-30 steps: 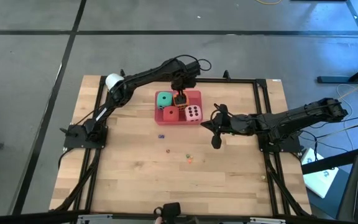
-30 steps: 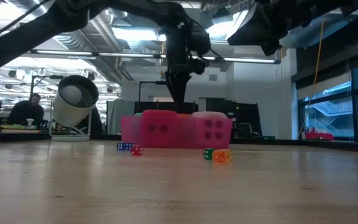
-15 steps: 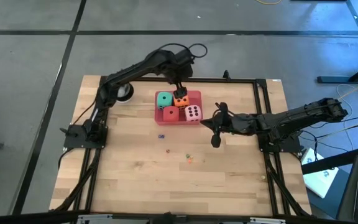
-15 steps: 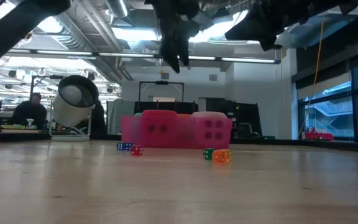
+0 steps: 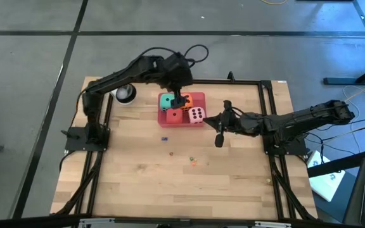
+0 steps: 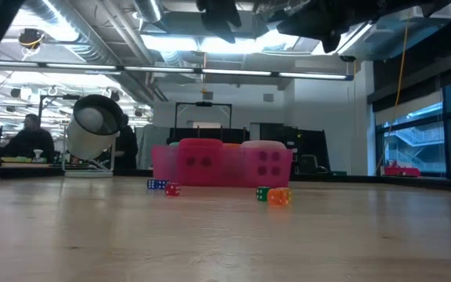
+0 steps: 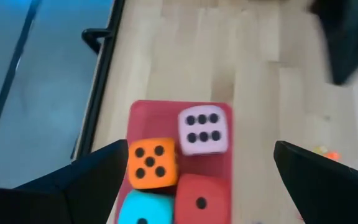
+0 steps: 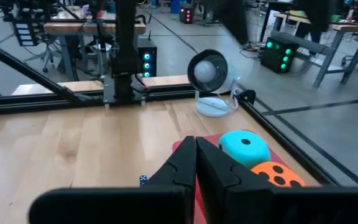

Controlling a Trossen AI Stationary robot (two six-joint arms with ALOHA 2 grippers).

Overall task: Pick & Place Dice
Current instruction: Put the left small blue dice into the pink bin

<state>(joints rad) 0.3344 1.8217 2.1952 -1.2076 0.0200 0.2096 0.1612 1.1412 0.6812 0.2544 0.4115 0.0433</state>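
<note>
Four dice sit close together in a pink tray (image 5: 199,97): teal (image 5: 166,101) and orange (image 7: 152,163) on its far side, red (image 5: 173,116) and pale pink (image 5: 196,114) on its near side. My left gripper (image 7: 201,193) hangs open well above the tray, its fingers spread wide on either side of the dice and touching none. In the high view it covers part of the orange die. My right gripper (image 8: 196,155) is shut and hovers just right of the tray (image 8: 180,146), pointing toward the table's left; the teal die (image 8: 245,148) shows beyond its fingers.
A white round lamp-like object (image 5: 125,94) stands at the table's far left corner. Tiny coloured dice (image 5: 165,138) (image 5: 193,161) lie on the wood nearer than the tray. A black frame (image 5: 258,81) runs around the table. People sit in the room behind (image 6: 30,137).
My left gripper has risen from low over the orange die to high above the tray, and the arm's elbow has swung toward the table's left. The orange die has stayed in the tray beside the teal one.
</note>
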